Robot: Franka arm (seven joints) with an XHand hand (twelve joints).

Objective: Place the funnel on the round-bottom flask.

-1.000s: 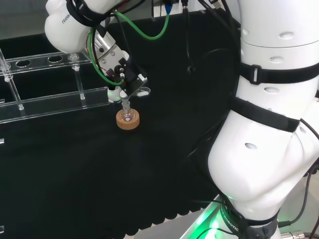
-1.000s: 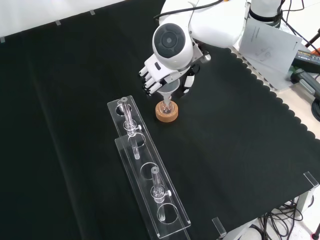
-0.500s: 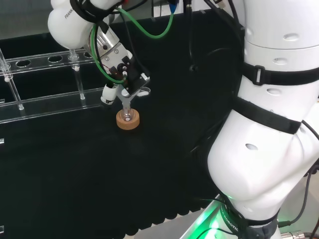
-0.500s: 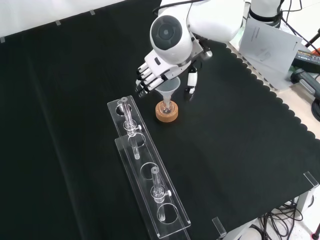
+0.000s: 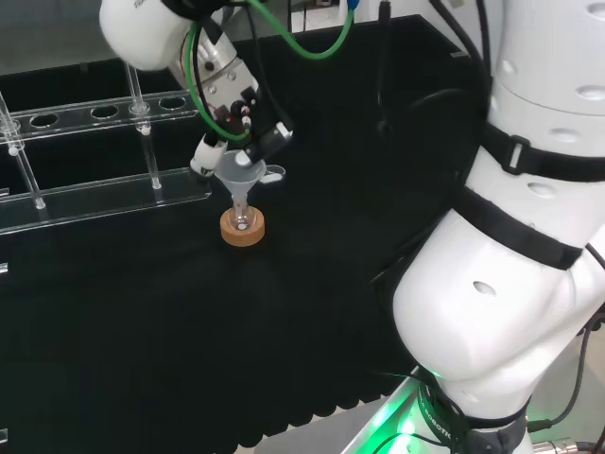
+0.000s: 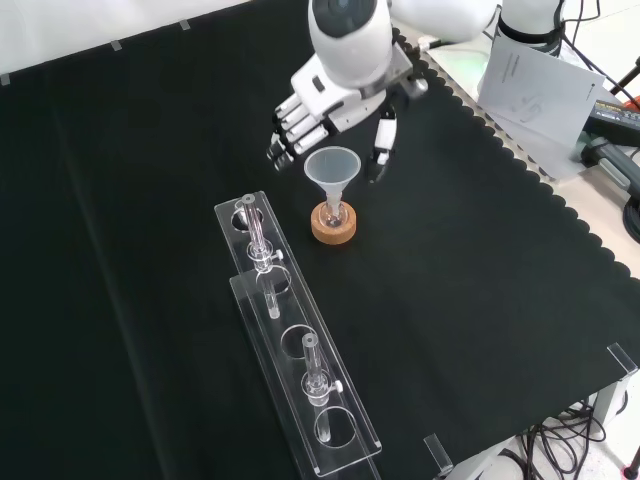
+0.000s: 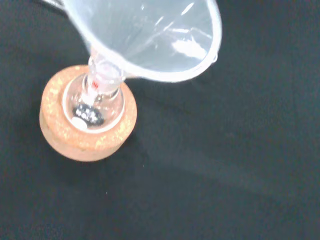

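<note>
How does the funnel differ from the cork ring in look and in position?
The funnel is clear and cone-shaped; the cork ring is tan, opaque and a flat round ring. The funnel stands up high with its stem in the flask; the cork ring lies on the black cloth under the flask. The robot hand touches neither.

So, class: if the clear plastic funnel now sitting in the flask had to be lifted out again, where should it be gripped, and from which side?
Probably the clear plastic funnel by its wide cone rim, from above: it stands upright, its thin stem inside the round-bottom glass flask on the cork ring.
</note>
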